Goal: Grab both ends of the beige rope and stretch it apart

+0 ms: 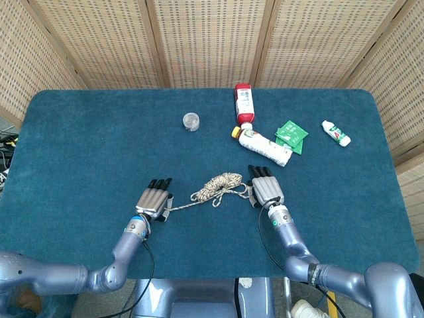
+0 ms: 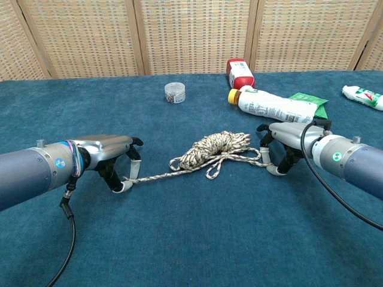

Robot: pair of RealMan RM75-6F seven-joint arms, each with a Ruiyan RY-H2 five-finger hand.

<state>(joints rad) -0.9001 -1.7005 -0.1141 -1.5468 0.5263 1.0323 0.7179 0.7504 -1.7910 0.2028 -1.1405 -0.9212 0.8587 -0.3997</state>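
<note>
The beige rope (image 1: 217,185) (image 2: 216,147) lies in a loose bundle mid-table, with one strand running left and another right. My left hand (image 1: 153,201) (image 2: 114,156) hovers palm down over the left end and pinches it near the cloth; that strand is nearly straight. At the bundle's right side my right hand (image 1: 265,189) (image 2: 287,143) pinches the other end, its fingers curled down to the table.
Behind the rope lie a white bottle with a yellow cap (image 1: 263,145) (image 2: 277,105), a red bottle (image 1: 244,103) (image 2: 239,73), a green packet (image 1: 291,135), a small white tube (image 1: 336,132) and a small clear jar (image 1: 191,120) (image 2: 175,92). Wicker screens stand behind the blue table (image 1: 79,146).
</note>
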